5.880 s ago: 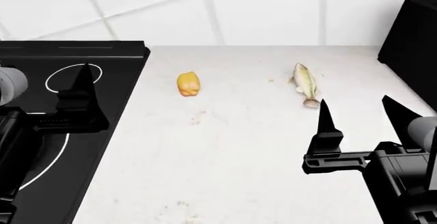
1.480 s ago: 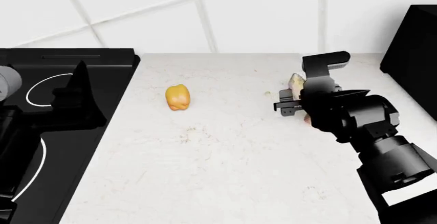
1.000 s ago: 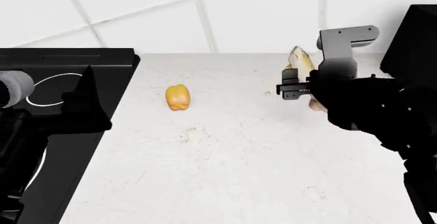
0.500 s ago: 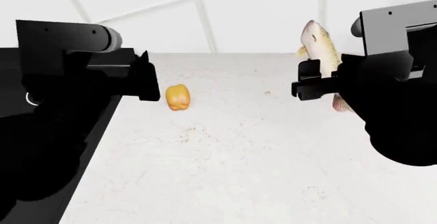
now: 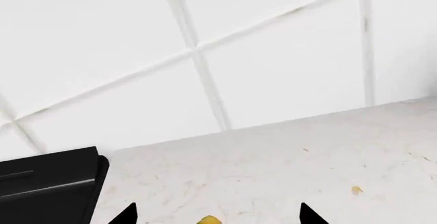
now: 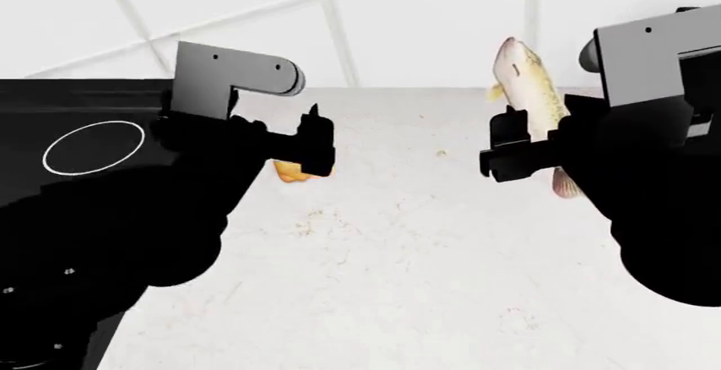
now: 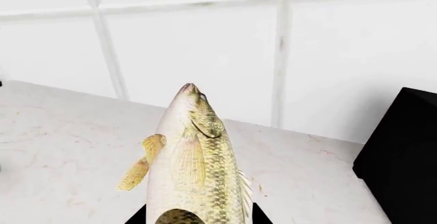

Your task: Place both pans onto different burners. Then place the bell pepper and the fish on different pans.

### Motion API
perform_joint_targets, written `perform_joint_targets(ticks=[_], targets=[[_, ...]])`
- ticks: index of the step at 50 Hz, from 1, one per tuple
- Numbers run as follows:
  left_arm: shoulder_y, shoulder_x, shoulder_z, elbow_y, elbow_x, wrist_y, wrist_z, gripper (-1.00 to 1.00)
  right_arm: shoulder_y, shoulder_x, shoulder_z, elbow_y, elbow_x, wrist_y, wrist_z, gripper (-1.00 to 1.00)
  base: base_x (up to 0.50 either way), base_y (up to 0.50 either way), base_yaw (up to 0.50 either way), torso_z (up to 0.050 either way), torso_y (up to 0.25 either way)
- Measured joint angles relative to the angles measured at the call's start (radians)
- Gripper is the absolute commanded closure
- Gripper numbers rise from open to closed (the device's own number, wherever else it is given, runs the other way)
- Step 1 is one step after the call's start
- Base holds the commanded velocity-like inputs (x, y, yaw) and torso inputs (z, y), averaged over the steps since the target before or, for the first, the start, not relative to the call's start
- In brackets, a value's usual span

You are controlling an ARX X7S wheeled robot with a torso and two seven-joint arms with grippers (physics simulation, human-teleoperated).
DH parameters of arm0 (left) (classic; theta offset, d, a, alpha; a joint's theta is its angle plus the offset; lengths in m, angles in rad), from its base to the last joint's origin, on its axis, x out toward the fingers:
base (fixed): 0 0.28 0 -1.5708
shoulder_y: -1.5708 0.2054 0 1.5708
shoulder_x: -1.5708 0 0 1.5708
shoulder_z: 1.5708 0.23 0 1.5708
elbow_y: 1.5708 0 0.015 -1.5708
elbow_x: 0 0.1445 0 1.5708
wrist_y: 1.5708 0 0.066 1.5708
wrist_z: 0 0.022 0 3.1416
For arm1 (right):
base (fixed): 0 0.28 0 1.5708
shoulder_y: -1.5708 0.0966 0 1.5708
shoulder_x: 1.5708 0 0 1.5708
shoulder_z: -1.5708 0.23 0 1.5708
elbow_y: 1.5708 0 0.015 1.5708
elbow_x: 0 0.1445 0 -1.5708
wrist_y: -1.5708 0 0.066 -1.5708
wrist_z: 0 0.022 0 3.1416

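The right gripper [image 6: 521, 152] is closed on the fish [image 6: 529, 83] and holds it off the counter [image 6: 394, 285], nearly upright with the head up and the tail [image 6: 563, 186] hanging below the jaws. In the right wrist view the fish [image 7: 194, 168] fills the middle, head pointing toward the tiled wall [image 7: 204, 45], its body pinched between the two dark fingers [image 7: 256, 216] at the frame's edge. The left gripper [image 6: 310, 144] hangs over the counter just above the pepper [image 6: 289, 171], which lies on the white surface near the cooktop [image 6: 67, 108] and is mostly hidden by the gripper. In the left wrist view the two fingertips [image 5: 308, 216] stand well apart with nothing between them, and the top of the pepper [image 5: 209, 220] peeks up between them. One burner [image 6: 94, 147] shows as a white ring on the black glass. No pan is in view.
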Motion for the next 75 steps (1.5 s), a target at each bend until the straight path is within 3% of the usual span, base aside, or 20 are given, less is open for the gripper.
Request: perform_joint_targets(ticks=[19,36,75], targets=[[0.031,0.062,0.081,-0.032,0.053,0.028,0.036,-1.00,-0.003,-0.002,-0.011,-0.004,-0.002,-0.002,0.000,1.00,0.00,0.00,0.00,0.001,0.001],[0.044,0.066,0.078,-0.096,0.110,0.072,0.015,-1.00,-0.010,-0.004,-0.017,-0.009,-0.009,-0.011,-0.007,1.00,0.00,0.00,0.00,0.001,0.001],[0.011,0.133,0.113,-0.388,0.225,0.187,0.120,-1.00,-0.012,-0.003,-0.030,-0.008,-0.019,-0.023,-0.022,1.00,0.00,0.00,0.00,0.000,0.001]])
